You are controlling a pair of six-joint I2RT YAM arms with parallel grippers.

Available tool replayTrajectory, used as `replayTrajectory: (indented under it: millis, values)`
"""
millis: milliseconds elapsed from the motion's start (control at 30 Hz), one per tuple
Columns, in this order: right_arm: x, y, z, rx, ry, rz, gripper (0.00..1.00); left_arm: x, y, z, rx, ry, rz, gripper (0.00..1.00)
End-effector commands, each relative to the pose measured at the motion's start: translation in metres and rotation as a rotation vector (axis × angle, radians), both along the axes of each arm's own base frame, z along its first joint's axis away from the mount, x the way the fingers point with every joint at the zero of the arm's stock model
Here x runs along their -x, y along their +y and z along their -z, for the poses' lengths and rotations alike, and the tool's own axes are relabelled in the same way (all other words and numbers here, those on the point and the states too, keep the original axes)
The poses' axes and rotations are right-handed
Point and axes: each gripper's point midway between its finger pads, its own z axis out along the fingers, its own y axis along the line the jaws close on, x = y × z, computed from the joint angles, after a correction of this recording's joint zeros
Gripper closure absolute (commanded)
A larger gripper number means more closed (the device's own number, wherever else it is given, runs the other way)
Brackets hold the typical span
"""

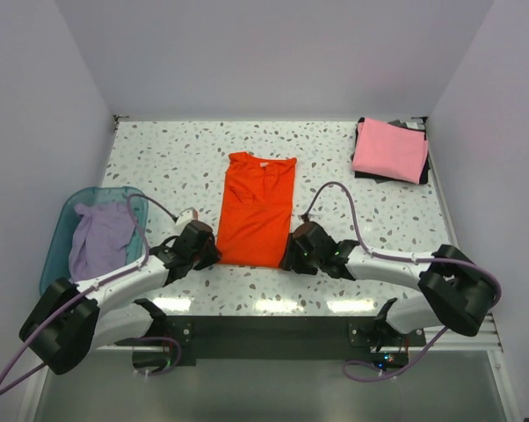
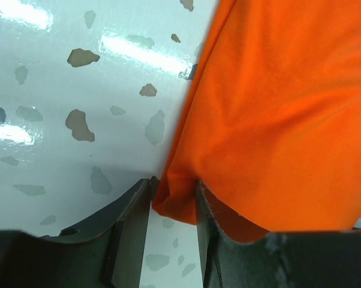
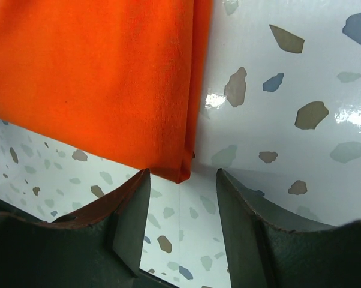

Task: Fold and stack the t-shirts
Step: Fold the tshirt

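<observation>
The orange-red t-shirt (image 1: 257, 215) lies on the table as a long narrow strip with its sides folded in and its collar at the far end. My left gripper (image 1: 213, 255) is at its near left corner, and in the left wrist view (image 2: 173, 192) the jaws are still partly open, closing on the bunched corner of the orange cloth (image 2: 276, 108). My right gripper (image 1: 291, 255) is at the near right corner. In the right wrist view (image 3: 181, 177) it is open, with the shirt's corner (image 3: 96, 78) just at its fingertips. The pink t-shirt (image 1: 389, 149) lies folded at the far right. The lavender t-shirt (image 1: 102, 237) lies crumpled in the basin.
The translucent teal basin (image 1: 62, 229) stands at the left edge of the table, beside the left arm. A dark cloth (image 1: 425, 174) lies under the pink shirt. White walls close in the table on three sides.
</observation>
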Motion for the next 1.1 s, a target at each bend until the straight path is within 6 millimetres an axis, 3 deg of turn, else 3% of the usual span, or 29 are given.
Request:
replayTrajectory:
  millis: [0, 267, 333, 400, 533, 667, 833, 967, 1067]
  values:
    - [-0.012, 0.006, -0.007, -0.046, -0.049, 0.06, 0.49, 0.013, 0.006, 0.021, -0.014, 0.051, -0.004, 0.6]
    - [-0.014, 0.006, 0.005, -0.036, -0.041, 0.079, 0.59, 0.026, 0.008, 0.036, -0.017, 0.095, 0.015, 0.72]
    - [-0.014, 0.006, 0.008, -0.026, -0.035, 0.08, 0.65, 0.03, 0.008, 0.039, -0.017, 0.106, 0.023, 0.75]
    - [-0.016, 0.007, 0.007, -0.023, -0.042, 0.075, 0.73, 0.034, 0.007, 0.041, -0.017, 0.113, 0.037, 0.81]
    - [-0.014, 0.002, 0.002, 0.007, -0.061, 0.043, 0.99, 0.041, 0.001, 0.041, -0.01, 0.127, 0.076, 0.96]
    - [-0.004, -0.01, -0.01, 0.033, -0.075, -0.006, 1.0, 0.052, -0.002, 0.035, -0.012, 0.13, 0.108, 1.0]
    - [0.032, -0.026, -0.011, 0.048, -0.066, -0.09, 1.0, 0.077, -0.002, 0.031, -0.004, 0.169, 0.154, 1.0]
    - [0.06, -0.028, -0.029, 0.032, -0.109, -0.165, 1.0, 0.086, -0.006, 0.014, 0.005, 0.15, 0.176, 1.0]
    - [0.065, -0.037, -0.038, 0.061, -0.13, -0.175, 1.0, 0.085, -0.012, -0.009, 0.024, 0.118, 0.19, 1.0]
